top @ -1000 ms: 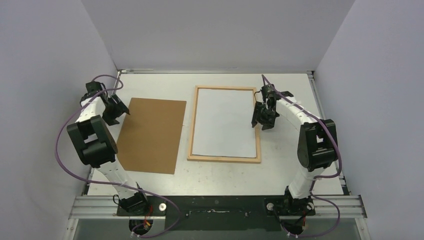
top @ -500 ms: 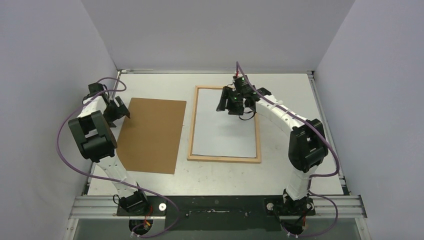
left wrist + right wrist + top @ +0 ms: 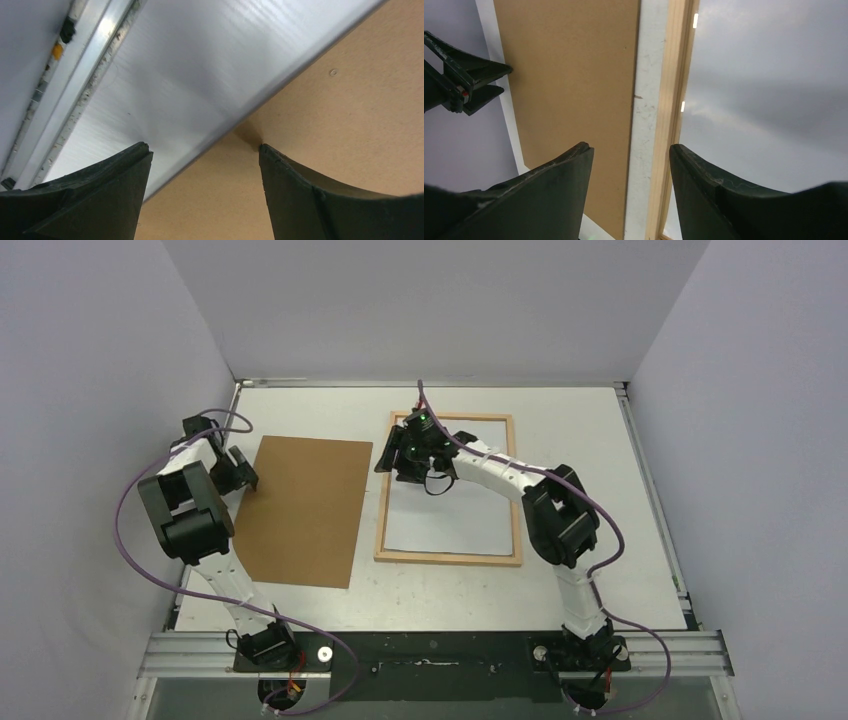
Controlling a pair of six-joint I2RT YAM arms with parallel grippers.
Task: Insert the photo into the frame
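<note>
Frame [image 3: 450, 558]: a thin rectangle of light wood with narrow pale-orange rails. It lies flat in the middle of the overhead view, long sides running up the picture.
Photo [image 3: 450, 525]: a smooth rectangular sheet inside the frame, filling its opening. Its plain pale side is up, and the printed side cannot be seen. The right wrist view shows it grey and faintly glossy, with small glints of light near the rail [image 3: 676, 100].
Backing board [image 3: 305, 510]: a flat, matte brown rectangle left of the frame, with a strip of bare table between them.
Table [image 3: 450, 590]: white and lightly scuffed, with a fine streaked grain in the left wrist view.
Right gripper [image 3: 397, 466]: dark fingers parted with nothing between them, over the frame's upper-left part. They straddle the left rail and the table strip beside it.
Left gripper [image 3: 243, 472]: spread wide and holding nothing, at the upper part of the board's left edge — one finger over table, the other over board.
</note>
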